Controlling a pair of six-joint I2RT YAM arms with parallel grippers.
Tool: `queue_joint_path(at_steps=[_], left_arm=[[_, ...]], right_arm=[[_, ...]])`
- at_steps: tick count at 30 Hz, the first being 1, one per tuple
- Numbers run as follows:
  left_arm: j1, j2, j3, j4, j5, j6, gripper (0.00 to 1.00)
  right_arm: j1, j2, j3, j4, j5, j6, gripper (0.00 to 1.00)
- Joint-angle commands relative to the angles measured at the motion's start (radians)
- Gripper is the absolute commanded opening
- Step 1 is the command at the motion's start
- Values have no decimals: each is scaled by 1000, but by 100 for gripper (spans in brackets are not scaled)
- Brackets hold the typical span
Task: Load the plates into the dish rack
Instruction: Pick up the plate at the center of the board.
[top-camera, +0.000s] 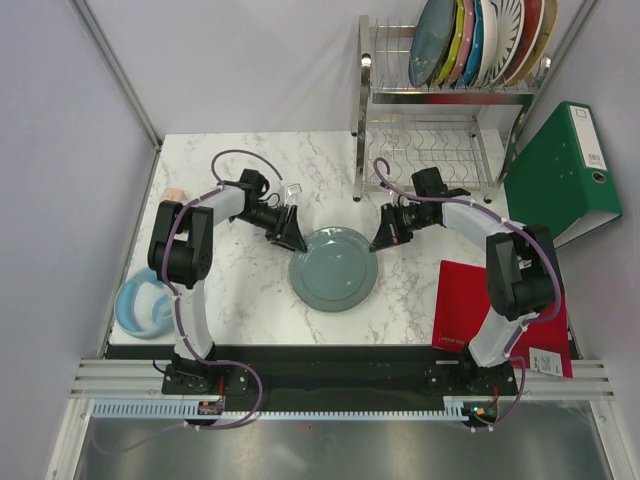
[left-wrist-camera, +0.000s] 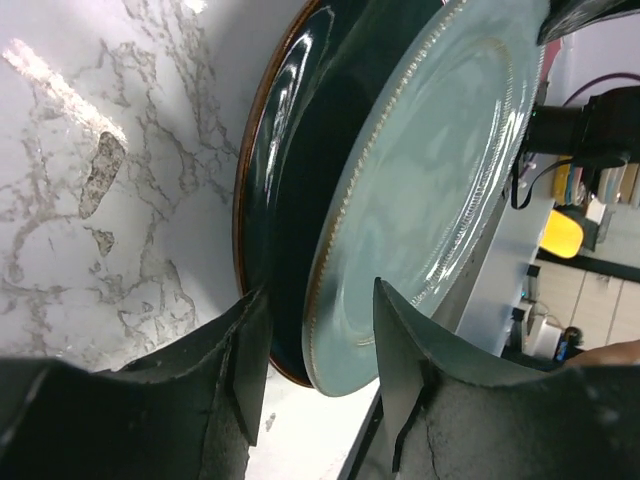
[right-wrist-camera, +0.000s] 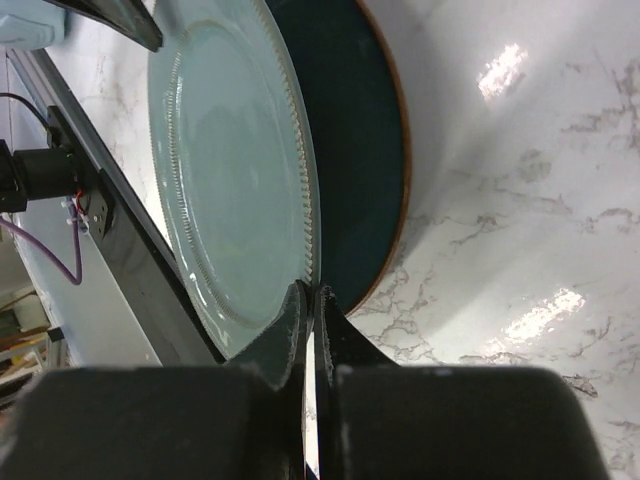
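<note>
A grey-blue plate (top-camera: 333, 268) lies on top of a dark teal plate (right-wrist-camera: 355, 150) with a brown rim in the middle of the table. My right gripper (top-camera: 385, 237) is shut on the grey-blue plate's right rim (right-wrist-camera: 310, 290); that rim stands a little off the dark plate. My left gripper (top-camera: 292, 233) is open at the opposite edge. The grey-blue plate (left-wrist-camera: 430, 180) reaches between its fingers (left-wrist-camera: 250, 340), with the dark plate (left-wrist-camera: 290, 200) behind it. The dish rack (top-camera: 430, 150) stands at the back right, several plates (top-camera: 480, 40) upright in its top tier.
A green binder (top-camera: 565, 170) leans right of the rack. A red flat board (top-camera: 480, 300) lies at the front right under my right arm. A light blue bowl (top-camera: 145, 303) sits at the left table edge, and a small pink cube (top-camera: 175, 195) sits behind my left arm.
</note>
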Motion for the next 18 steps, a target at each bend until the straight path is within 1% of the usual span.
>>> queue_joint_path(at_steps=[1,3,7,11,12,16,17,18], left_arm=[[2,-9,33,-30,75,152,52],[2,-3,32,-40,93,184,50],[1,17,32,-77,207,262,47],[-1,49,41,-114,261,341,35],[-4,55,58,-134,274,380,35],[-19,87,119,-301,284,514,29],[-21,92,136,-313,279,537,22],[-22,101,140,-321,279,543,18]], right_arm=[[17,-58,96,-32,-54,-110,0],[20,-55,128,-61,-47,-143,0],[38,-45,146,-77,-27,-183,0],[67,-27,172,-75,-5,-196,0],[74,-18,175,-74,1,-196,0],[97,7,201,-62,16,-206,0],[100,17,214,-62,18,-206,0],[104,24,218,-62,19,-207,0]])
